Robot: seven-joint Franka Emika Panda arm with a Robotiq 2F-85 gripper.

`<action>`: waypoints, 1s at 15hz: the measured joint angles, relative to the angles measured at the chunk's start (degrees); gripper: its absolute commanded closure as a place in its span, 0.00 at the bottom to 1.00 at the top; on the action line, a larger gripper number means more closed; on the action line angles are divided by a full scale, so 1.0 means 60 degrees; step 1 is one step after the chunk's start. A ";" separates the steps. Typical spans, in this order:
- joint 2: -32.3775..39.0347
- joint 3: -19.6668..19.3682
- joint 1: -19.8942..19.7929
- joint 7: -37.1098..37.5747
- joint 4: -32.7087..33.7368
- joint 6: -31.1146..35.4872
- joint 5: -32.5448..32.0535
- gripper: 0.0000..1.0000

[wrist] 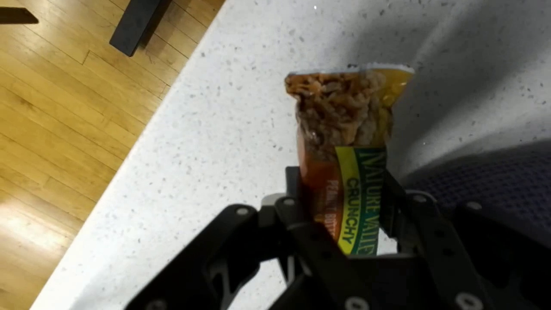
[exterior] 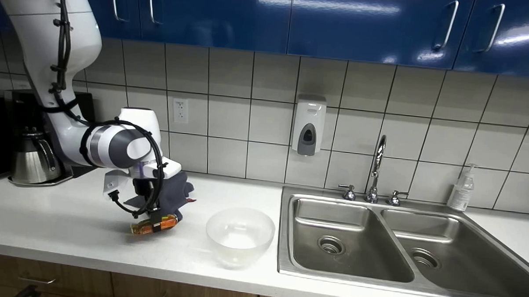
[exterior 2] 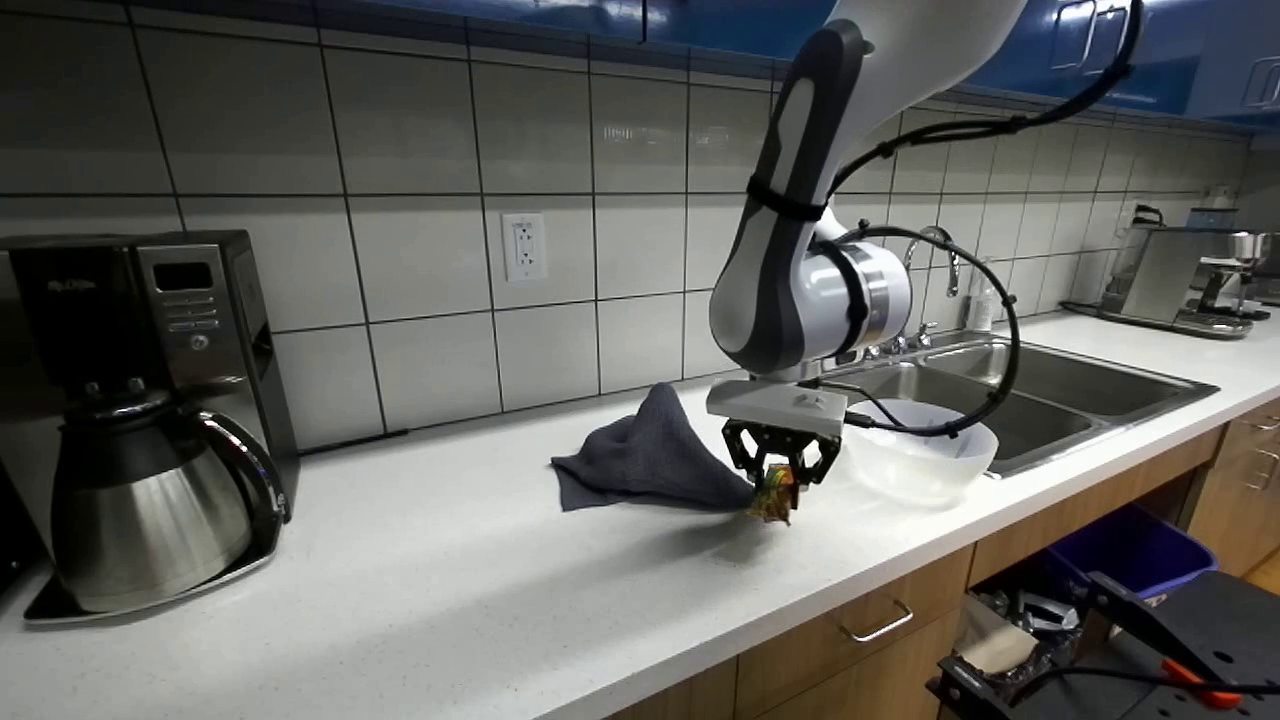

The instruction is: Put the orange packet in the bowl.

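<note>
The orange packet is a crunchy bar wrapper with a green and yellow label. It shows in both exterior views [exterior: 169,222] [exterior 2: 771,494] and in the wrist view [wrist: 344,116]. My gripper [exterior: 156,224] is shut on it, with one finger on each side, as the wrist view [wrist: 342,193] shows. The packet is close over the counter; a small gap seems to be under it. The bowl [exterior: 239,254] is frosted and translucent, and stands upright on the counter to the right of the gripper in both exterior views [exterior 2: 925,468]. Its inside shows nothing in it.
A dark grey cloth [exterior 2: 645,462] lies crumpled beside the gripper, on the wall side; it also shows in the wrist view [wrist: 495,185]. A steel sink [exterior: 285,237] is beyond the bowl. A coffee maker with a carafe [exterior 2: 150,510] stands at the left. The counter's front edge is near.
</note>
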 measured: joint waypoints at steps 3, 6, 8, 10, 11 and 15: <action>-0.0686 -0.0364 0.0000 0.0000 -0.0200 -0.0485 -0.0627 0.82; -0.1398 -0.0704 -0.0057 0.0000 -0.0365 -0.0995 -0.1424 0.82; -0.1846 -0.0813 -0.0228 0.0000 -0.0455 -0.1297 -0.1970 0.82; -0.2268 -0.0823 -0.0562 0.0000 -0.0540 -0.1569 -0.2431 0.82; -0.2456 -0.0820 -0.0779 0.0000 -0.0583 -0.1688 -0.2602 0.82; -0.3036 -0.0805 -0.1906 -0.0090 -0.0717 -0.1980 -0.3036 0.82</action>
